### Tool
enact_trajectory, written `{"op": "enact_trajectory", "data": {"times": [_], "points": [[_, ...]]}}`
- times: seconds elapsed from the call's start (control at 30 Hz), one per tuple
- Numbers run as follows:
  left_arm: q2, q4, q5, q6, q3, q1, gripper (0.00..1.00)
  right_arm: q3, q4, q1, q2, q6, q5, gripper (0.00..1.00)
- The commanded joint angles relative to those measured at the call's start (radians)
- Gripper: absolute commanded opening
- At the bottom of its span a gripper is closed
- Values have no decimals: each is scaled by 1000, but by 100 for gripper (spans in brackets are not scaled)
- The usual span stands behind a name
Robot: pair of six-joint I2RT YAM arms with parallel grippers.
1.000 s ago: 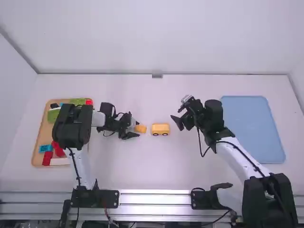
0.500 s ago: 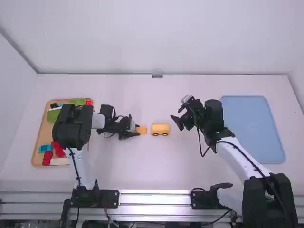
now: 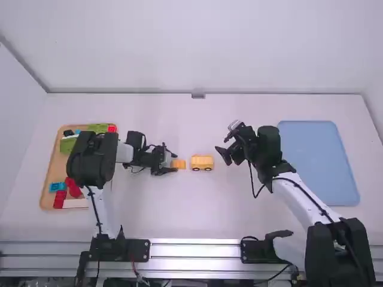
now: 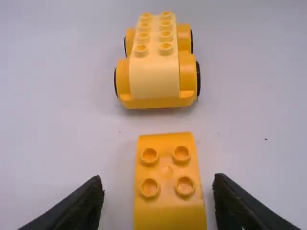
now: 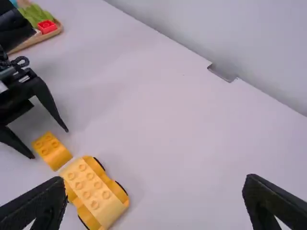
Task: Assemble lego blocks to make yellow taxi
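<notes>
My left gripper [image 3: 174, 162] is low over the table, just left of the small yellow block [image 3: 179, 163] in the high view. In the left wrist view, the left gripper [image 4: 158, 184] is open, its fingers on either side of the four-studded block [image 4: 166, 173] with gaps between. Beyond that block, in line with it, stands the yellow wheeled car base [image 4: 156, 62] with a studded top; the two are apart. My right gripper [image 3: 223, 147] holds still right of the car base [image 3: 202, 162]. Open and empty, the right gripper [image 5: 154, 184] has the car base [image 5: 93, 191] beside one finger.
A wooden tray [image 3: 46, 194] with green, red and blue blocks lies at the left, partly beneath the left arm. On the right is a blue mat [image 3: 317, 161], beside the right arm.
The left gripper's fingers drew slightly together at the small block and are still closing. The block has turned slightly straighter and shifted a little toward the car base. The right arm has stayed still.
</notes>
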Motion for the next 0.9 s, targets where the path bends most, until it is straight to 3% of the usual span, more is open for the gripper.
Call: {"op": "enact_trajectory", "data": {"times": [0.0, 0.17, 0.47, 0.77, 0.87], "points": [[13, -3, 24, -20, -7, -20, 57, -2, 0, 1, -16, 3, -6, 98], [13, -13, 20, -21, -8, -21, 55, -2, 0, 2, -16, 2, -6, 98], [13, -6, -76, -92, -8, -33, 31, -2, 0, 2, -16, 2, -6, 98], [-16, -10, -43, -108, -6, -31, 27, -2, 4, -2, -16, -24, -3, 98], [-96, -60, -20, -107, -7, -27, 28, -2, -11, -24, -16, -58, -2, 98]]}}
